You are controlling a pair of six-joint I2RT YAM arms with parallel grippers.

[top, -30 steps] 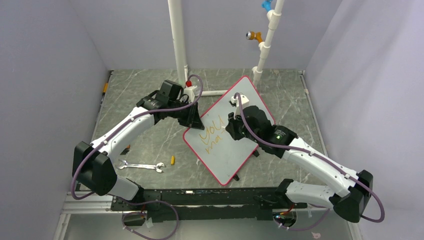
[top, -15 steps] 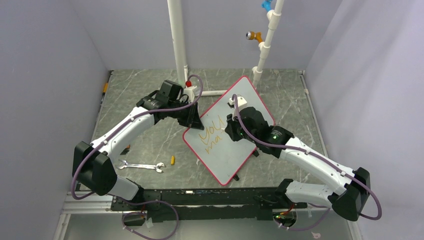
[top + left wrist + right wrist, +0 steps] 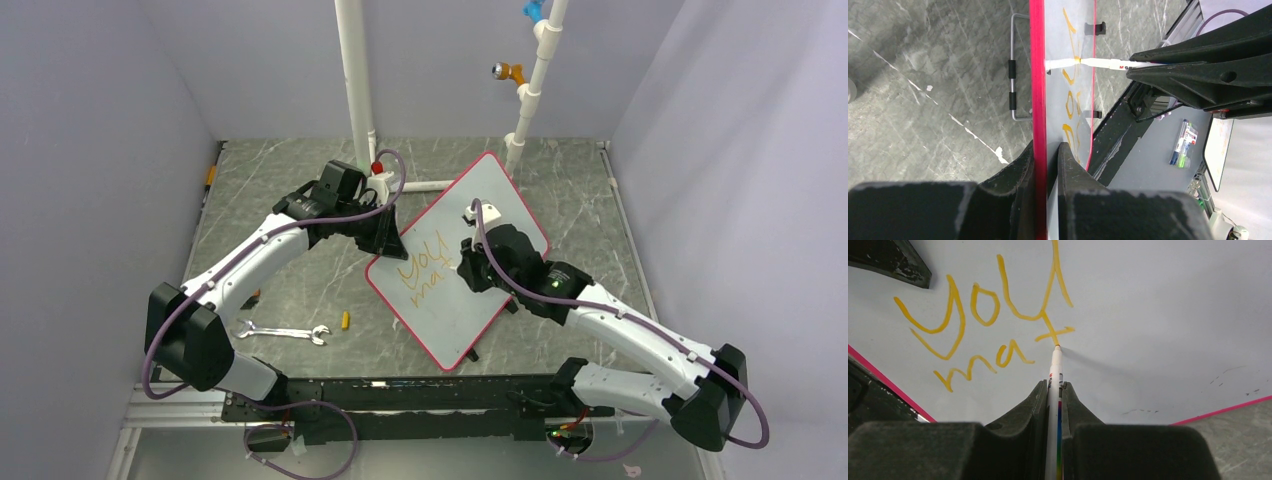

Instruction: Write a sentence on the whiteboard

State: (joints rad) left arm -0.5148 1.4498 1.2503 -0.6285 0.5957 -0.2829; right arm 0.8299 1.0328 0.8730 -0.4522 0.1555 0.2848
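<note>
Whiteboard (image 3: 452, 312): red-rimmed, set cornerwise at the centre of the top view on the grey marbled surface (image 3: 300, 285).

Sentence (image 3: 421, 272): orange-yellow lettering on the left part of the board, read as "You" above "mat". In the right wrist view it was spread over the upper left of the frame.

Left claw (image 3: 1047, 151): closed onto the board's red rim, one finger on each face, at the bottom centre of the left wrist view. The lettering was seen edge-on just above it.

Right claw (image 3: 1054, 388): clamped on a white marker (image 3: 1055, 365), at the bottom centre of its view. The marker tip was touching the board at the foot of the cross-stroke, with the lettering directly above and to the left of the claw.

Wrench (image 3: 282, 332): laid flat at lower left of the top view, well apart from the board.
</note>
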